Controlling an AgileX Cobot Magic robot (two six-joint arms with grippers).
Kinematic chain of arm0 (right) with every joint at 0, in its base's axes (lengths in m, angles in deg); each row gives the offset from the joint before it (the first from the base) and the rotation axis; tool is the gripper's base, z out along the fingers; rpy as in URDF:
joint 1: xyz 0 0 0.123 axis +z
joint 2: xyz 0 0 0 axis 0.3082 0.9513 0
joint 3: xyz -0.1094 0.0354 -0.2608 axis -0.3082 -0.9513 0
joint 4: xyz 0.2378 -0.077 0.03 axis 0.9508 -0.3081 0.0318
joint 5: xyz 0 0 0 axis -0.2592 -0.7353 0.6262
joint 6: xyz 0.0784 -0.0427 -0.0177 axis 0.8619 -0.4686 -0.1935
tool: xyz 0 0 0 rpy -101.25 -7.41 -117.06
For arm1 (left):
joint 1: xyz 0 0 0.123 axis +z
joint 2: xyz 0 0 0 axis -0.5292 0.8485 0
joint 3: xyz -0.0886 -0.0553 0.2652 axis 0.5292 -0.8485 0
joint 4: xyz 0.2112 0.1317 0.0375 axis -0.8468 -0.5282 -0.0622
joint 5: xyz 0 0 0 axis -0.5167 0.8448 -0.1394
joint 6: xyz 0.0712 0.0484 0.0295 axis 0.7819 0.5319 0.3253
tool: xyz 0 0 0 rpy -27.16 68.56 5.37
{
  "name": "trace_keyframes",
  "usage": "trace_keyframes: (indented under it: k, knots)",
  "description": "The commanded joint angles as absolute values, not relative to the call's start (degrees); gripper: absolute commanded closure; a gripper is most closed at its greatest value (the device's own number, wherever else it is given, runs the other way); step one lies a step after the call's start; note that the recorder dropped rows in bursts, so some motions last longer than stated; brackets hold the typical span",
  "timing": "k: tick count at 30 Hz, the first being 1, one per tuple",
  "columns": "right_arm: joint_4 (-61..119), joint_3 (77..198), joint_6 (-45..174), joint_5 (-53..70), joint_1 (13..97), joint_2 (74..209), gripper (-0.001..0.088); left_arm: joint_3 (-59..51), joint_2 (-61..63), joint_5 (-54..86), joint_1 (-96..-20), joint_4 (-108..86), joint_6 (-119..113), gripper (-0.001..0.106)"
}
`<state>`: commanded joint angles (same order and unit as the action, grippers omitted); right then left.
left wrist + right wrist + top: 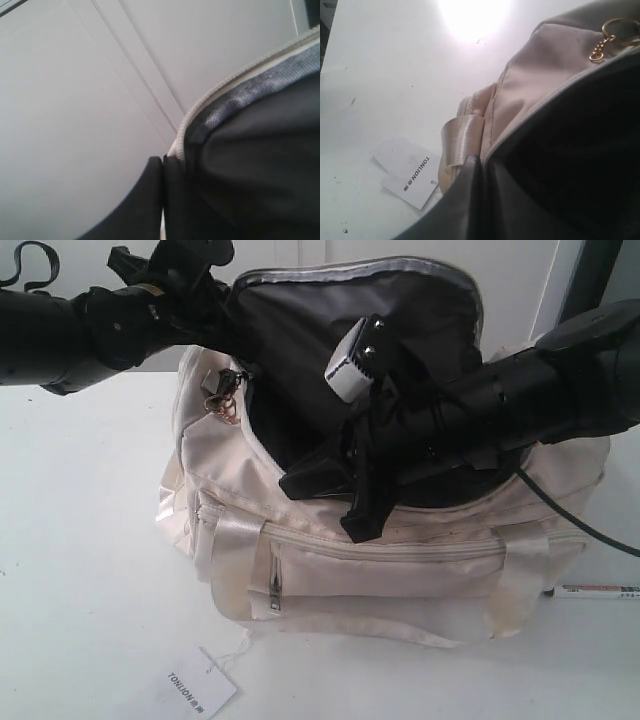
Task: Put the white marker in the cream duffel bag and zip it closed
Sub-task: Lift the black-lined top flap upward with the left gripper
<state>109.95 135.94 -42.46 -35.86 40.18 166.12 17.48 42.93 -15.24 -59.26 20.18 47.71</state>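
Left gripper (163,167), in the upper left of the exterior frame, is clamped on the zipper edge (210,102) of the cream duffel bag's (400,570) top flap (400,310), holding it up so the dark lining and the mouth show. The right gripper (481,172) reaches in from the right to the middle of the frame, over the near rim of the opening. Its fingers are pressed together, and I cannot tell whether any fabric is caught between them.

The white marker (598,591) lies flat on the table (80,540) at the lower right edge, just beside the bag's right end and not in either grip. The gold ring pull (226,405) hangs at the left end of the zipper, and the hang tag (195,687) lies in front.

My reading is that the opening step is in hand: the bag gapes and the marker has not been fetched. Next, the right gripper would need to leave the mouth, spread its fingers and come down low across the thin barrel, while the left holds the flap up.
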Motion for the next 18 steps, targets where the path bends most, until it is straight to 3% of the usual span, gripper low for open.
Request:
trace_keyframes:
  k: [18]
  knots:
    - [109.95,135.94,-42.46,-36.07,40.18,166.12,0.0868,20.68,45.32,-16.75,-56.54,20.18,34.16,0.105]
